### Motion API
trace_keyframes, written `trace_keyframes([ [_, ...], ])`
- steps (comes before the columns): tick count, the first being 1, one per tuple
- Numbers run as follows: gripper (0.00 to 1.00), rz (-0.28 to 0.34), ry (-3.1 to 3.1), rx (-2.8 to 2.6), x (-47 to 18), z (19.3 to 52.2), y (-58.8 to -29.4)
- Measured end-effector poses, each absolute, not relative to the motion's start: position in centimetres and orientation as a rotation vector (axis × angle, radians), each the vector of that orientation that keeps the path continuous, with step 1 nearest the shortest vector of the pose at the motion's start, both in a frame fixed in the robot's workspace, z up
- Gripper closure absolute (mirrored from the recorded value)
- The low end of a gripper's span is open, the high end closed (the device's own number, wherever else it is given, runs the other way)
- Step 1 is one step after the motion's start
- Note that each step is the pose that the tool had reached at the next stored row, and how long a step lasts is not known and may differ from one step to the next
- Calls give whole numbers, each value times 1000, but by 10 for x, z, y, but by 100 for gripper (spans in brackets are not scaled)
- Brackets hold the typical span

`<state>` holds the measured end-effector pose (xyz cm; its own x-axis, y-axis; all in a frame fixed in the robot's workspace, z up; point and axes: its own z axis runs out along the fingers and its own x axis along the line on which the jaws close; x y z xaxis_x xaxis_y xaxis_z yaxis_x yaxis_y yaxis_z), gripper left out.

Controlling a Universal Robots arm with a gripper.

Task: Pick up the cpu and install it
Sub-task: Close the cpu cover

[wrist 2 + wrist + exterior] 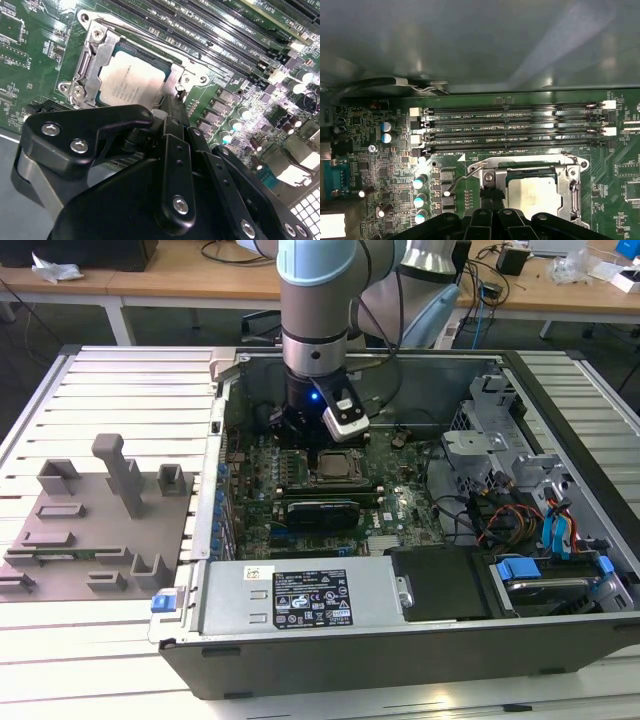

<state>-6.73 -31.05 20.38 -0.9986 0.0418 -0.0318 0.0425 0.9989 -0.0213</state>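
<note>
One open computer case point(420, 640) takes the middle and right of the exterior view. My arm point(315, 300) stands over it at the upper middle. Inside lies the green motherboard point(395, 490). In the second wrist view my pincer point(172, 104) is pressed together, pinching nothing, just beside the socket frame point(102, 55). The cpu point(131, 82) lies flat inside this frame, silvery top up.

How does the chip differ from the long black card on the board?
The chip is small, square and pale silver; the card is long, narrow and black. The chip lies in a metal frame; the card has none. Both sit on the green board.
</note>
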Motion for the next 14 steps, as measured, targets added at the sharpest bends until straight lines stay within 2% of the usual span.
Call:
trace_keyframes([
  [14,89,-32,3109,66,-67,207,-310],
])
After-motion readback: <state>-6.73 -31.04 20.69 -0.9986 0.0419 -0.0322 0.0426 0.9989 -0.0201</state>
